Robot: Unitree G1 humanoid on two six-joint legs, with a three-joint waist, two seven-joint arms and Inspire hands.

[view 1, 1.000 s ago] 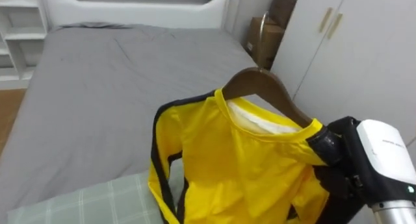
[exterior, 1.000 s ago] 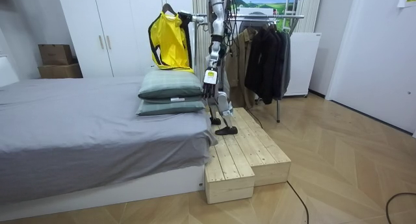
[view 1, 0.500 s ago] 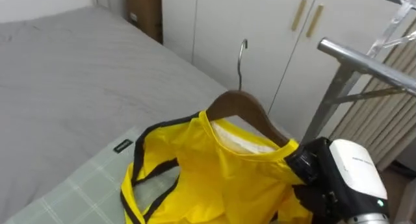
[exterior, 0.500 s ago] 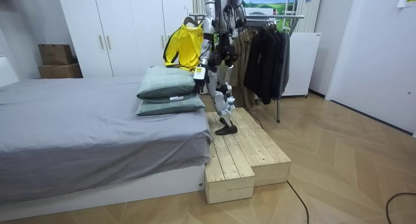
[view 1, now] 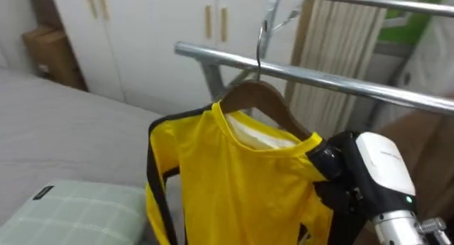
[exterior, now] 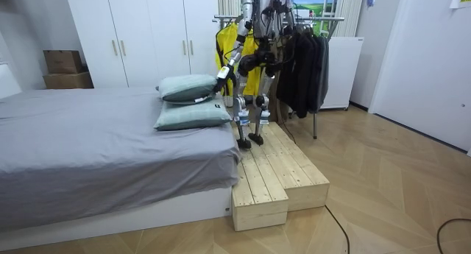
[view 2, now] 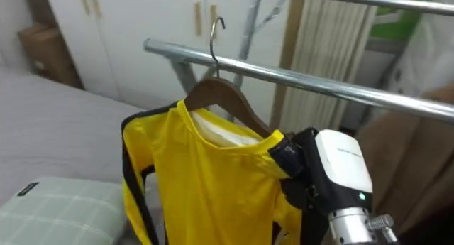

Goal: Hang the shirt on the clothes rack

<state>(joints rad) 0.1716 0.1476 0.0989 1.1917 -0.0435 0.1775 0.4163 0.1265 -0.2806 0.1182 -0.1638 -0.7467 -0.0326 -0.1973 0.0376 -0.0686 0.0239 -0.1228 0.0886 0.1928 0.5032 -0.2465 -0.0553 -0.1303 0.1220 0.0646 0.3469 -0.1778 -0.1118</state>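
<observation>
Big grey bed, smooth cover, and the robot stands on the slatted wooden platform at its side, facing the round metal rack rail. Two soft pillows lie stacked on the bed, with the left hand hanging near them. The glossy yellow shirt, black-trimmed, is up at the rail on a curved brown wooden hanger. The hanger slants down toward the right hand, its wire hook upright. That hand sits at the shoulder end; its fingers are shut, gripping the hanger's end through the cloth.
</observation>
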